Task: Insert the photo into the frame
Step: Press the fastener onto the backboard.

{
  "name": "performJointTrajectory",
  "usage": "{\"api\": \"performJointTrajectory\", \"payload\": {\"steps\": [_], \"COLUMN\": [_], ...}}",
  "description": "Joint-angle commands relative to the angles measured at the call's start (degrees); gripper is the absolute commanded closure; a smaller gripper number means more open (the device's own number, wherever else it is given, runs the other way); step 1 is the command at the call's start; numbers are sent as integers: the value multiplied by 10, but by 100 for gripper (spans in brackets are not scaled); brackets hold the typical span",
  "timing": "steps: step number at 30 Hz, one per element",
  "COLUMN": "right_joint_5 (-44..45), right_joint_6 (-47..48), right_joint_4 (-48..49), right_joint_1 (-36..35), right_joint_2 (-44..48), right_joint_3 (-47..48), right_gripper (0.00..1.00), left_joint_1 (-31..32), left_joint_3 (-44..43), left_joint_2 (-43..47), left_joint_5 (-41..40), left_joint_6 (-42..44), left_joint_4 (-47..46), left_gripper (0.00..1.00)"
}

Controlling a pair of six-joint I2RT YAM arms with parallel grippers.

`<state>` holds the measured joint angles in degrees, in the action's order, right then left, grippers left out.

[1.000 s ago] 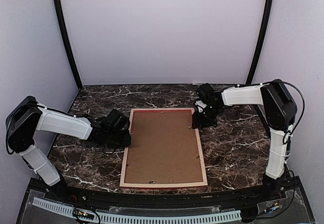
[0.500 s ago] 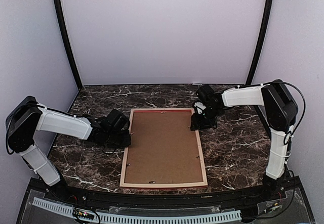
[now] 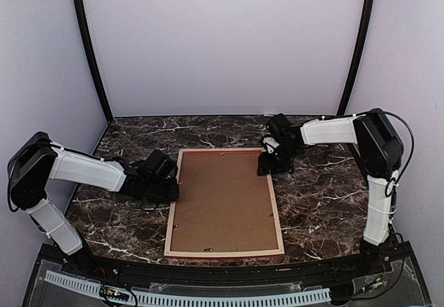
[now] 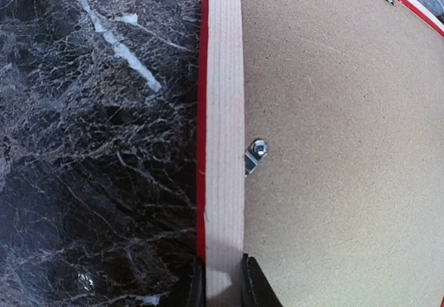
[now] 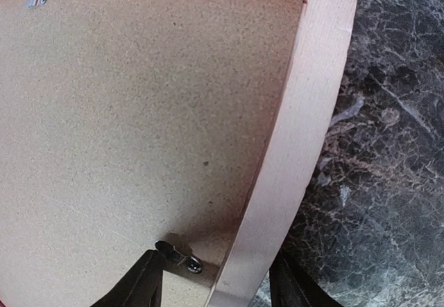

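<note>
The frame (image 3: 171, 213) lies face down on the marble table, pale wood back up, with a thin red edge showing. A brown backing board (image 3: 223, 199) fills it. The photo is hidden from every view. My left gripper (image 3: 173, 186) sits on the left rail (image 4: 223, 113), its jaws (image 4: 223, 283) pressed against both sides of the wood. My right gripper (image 3: 267, 168) straddles the right rail (image 5: 305, 113) near the far corner. It (image 5: 216, 279) stands open, one finger over the board beside a metal clip (image 5: 179, 255), the other outside the rail.
Another metal turn clip (image 4: 254, 156) sits on the board against the left rail. Dark marble tabletop (image 3: 319, 203) surrounds the frame. Grey walls and two black posts close in the back and sides.
The right gripper has shifted slightly left over the frame's right rail. The left arm and the frame have not moved.
</note>
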<state>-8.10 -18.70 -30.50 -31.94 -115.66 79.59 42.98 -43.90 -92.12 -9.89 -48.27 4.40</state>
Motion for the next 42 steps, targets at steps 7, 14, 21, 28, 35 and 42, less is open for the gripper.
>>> {"api": "performJointTrajectory", "payload": {"steps": [7, 14, 21, 28, 35, 42], "right_joint_5": [5, 6, 5, 1, -5, -19], "right_joint_6": [5, 5, 2, -4, -3, -1], "right_joint_4": [10, 12, 17, 24, 24, 28], "right_joint_1": [4, 12, 19, 26, 29, 37], "right_joint_2": [-30, -32, -33, -32, -28, -20], "right_joint_3": [34, 42, 42, 42, 32, 14], "right_gripper": [47, 47, 47, 47, 49, 55], "left_joint_1": [1, 1, 0, 1, 1, 1], "left_joint_3": [15, 15, 15, 15, 14, 15], "left_joint_2": [2, 3, 3, 2, 3, 2], "left_joint_5": [17, 15, 16, 15, 14, 14], "left_joint_6": [-23, -22, -22, -22, -22, -22], "left_joint_4": [42, 44, 42, 43, 45, 44], "left_gripper": [100, 100, 100, 100, 100, 100]}}
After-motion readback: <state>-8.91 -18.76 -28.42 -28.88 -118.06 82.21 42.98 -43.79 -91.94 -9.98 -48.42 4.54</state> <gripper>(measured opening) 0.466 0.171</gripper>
